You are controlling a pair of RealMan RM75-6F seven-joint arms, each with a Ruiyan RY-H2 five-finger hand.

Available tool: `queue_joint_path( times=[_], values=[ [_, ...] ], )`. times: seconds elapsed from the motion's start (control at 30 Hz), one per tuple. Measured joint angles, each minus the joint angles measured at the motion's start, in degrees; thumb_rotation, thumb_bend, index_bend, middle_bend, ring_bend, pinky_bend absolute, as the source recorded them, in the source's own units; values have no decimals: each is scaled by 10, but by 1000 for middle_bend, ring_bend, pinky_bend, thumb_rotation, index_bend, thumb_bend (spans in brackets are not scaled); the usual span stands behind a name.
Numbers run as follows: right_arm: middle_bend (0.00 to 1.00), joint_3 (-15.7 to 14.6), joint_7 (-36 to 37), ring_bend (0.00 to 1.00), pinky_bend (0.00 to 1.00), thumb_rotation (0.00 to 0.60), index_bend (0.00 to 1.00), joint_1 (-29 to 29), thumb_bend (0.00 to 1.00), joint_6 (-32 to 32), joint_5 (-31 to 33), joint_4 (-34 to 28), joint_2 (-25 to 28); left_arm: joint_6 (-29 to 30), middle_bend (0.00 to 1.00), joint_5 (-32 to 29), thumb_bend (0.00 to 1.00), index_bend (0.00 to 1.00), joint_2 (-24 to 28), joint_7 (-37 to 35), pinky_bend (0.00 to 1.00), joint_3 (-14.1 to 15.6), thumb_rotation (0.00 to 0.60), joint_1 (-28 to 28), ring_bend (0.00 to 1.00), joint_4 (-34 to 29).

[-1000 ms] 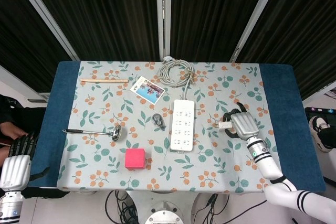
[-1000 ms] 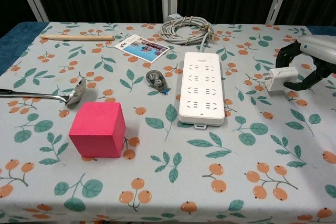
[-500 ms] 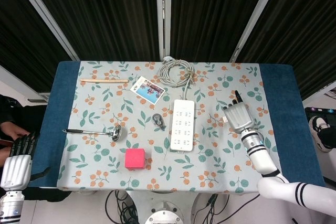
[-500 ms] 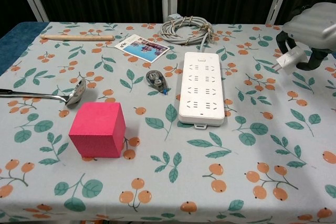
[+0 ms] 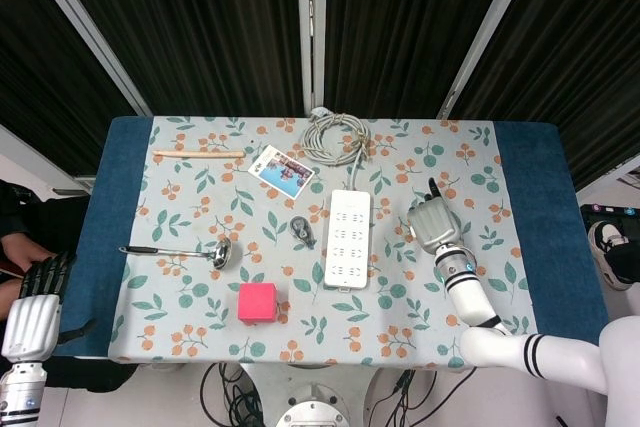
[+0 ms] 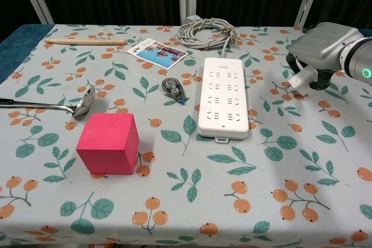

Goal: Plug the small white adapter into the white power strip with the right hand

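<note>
The white power strip [image 5: 348, 238] [image 6: 224, 96] lies flat near the table's middle, its coiled grey cable [image 5: 336, 137] [image 6: 206, 32] behind it. My right hand [image 5: 431, 223] [image 6: 318, 49] hovers above the cloth just right of the strip, back of the hand upward. It holds the small white adapter [image 6: 302, 78], which hangs tilted beneath the curled fingers; in the head view the hand hides the adapter almost fully. My left hand [image 5: 32, 307] hangs off the table's left side with nothing in it, fingers straight and close together.
A pink cube [image 5: 257, 302] [image 6: 108, 143] stands at the front left. A metal ladle [image 5: 180, 251] [image 6: 49, 105], a small correction-tape dispenser [image 5: 302, 230] [image 6: 173, 89], a photo card [image 5: 281, 171] [image 6: 157, 51] and a wooden stick [image 5: 198, 154] [image 6: 85, 41] lie left of the strip.
My right hand has carried the adapter left, closer to the power strip. The hand has also turned, palm now facing down. The left hand has stayed put.
</note>
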Motion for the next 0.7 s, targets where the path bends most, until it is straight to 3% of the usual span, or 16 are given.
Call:
queue_joint_path(
  times=[0.23,0.47,0.7],
  values=[
    [475,-8,-3,220,0,600,482,11,416,6,16,5,-11,-1,0,-2,0,20,-3,-3,0,0,600,1,0,5],
    [432,-14,3,187,0,600,332,16,343,11,20,-1,-12,-1,0,-2,0,20,-4,-5,0,0,600,1,0,8],
    [389,-18,10,162,0,600,263,21,327,14,22,-9,-10,0,0,-2,0,20,-4,-7,0,-1,600,2,0,9]
  ],
)
